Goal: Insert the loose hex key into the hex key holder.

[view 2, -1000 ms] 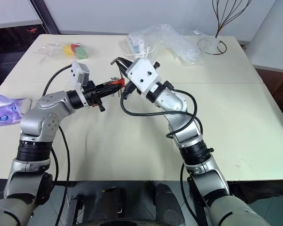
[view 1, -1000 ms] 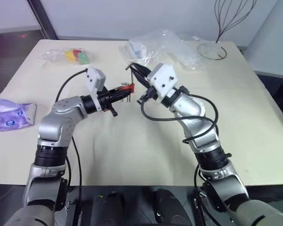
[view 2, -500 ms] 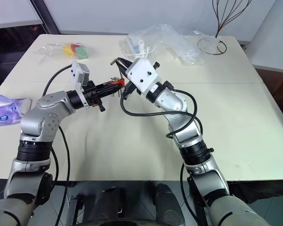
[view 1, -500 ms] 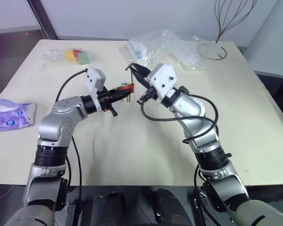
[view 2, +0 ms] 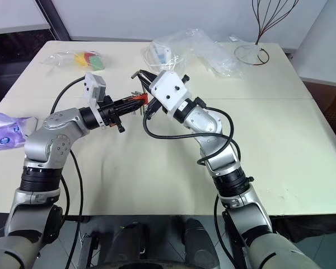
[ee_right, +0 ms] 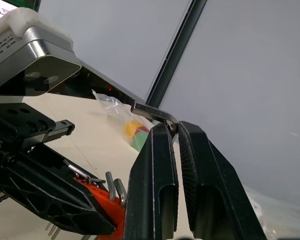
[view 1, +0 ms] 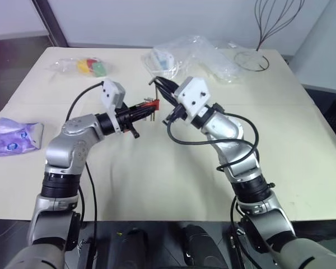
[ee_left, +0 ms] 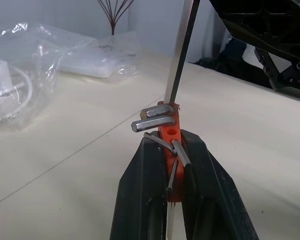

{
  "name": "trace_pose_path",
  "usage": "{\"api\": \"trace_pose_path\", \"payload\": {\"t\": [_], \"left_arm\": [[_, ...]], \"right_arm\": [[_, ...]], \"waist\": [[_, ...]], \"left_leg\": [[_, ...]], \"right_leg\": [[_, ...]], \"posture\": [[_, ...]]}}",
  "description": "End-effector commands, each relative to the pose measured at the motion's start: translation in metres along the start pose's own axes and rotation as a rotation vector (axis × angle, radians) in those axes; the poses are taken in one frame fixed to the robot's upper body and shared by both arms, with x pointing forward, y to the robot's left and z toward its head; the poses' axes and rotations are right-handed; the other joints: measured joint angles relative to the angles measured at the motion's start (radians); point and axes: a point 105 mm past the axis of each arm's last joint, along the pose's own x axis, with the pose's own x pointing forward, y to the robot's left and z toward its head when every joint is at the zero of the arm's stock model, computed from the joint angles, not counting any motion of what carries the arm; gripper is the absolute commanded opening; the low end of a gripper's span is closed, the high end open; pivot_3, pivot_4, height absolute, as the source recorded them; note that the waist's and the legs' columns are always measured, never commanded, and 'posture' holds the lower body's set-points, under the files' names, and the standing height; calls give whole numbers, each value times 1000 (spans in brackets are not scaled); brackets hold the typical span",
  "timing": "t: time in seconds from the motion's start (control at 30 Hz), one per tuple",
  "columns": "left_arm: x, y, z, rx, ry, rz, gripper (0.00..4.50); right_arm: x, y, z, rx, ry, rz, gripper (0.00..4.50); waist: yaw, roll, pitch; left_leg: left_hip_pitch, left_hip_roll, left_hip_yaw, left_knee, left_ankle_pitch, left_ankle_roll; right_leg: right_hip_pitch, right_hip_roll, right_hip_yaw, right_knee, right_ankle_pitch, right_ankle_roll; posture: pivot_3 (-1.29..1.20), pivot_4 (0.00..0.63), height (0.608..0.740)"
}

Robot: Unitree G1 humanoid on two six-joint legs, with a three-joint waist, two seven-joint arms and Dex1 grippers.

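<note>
The loose hex key (ee_left: 182, 50), a thin grey steel L, stood with its tip at the orange-red plastic hex key holder (ee_left: 170, 135), apparently at a socket's mouth, both held above the table (view 1: 157, 168). The right gripper (ee_right: 173, 129) pinched the key's bend; the left gripper (ee_left: 169, 165) clamped the holder. Slight tilt could jam or slip the smooth rod.

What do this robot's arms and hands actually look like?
Both arms are built of rounded silver-grey metal segments joined by black rings, with loose black cables looping outside them. A white boxy camera block sits on each wrist. The left gripper and right gripper each end in two slim black fingers, flat on the inside.
</note>
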Motion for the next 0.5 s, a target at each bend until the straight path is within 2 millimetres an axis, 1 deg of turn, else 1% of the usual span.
{"api": "trace_pose_path", "payload": {"t": [0.03,0.1,0.23,0.5], "left_arm": [[-1,-2,22,61,-71,-12,0],[0,-3,23,62,-75,-19,0],[-1,-7,23,71,-76,-33,0],[-1,-8,23,76,-79,-30,0]], "right_arm": [[-1,-3,2,1,-2,-11,41],[-1,-3,-1,21,18,-7,41],[0,-7,-9,123,72,-14,41],[2,-11,-13,166,137,8,41]], "waist": [[0,0,0],[0,0,0],[0,0,0],[0,0,0]], "left_leg": [[0,0,0,0,0,0],[0,0,0,0,0,0],[0,0,0,0,0,0],[0,0,0,0,0,0]], "right_leg": [[0,0,0,0,0,0],[0,0,0,0,0,0],[0,0,0,0,0,0],[0,0,0,0,0,0]], "posture": [[0,150,740],[0,150,740],[0,150,740],[0,150,740]]}}
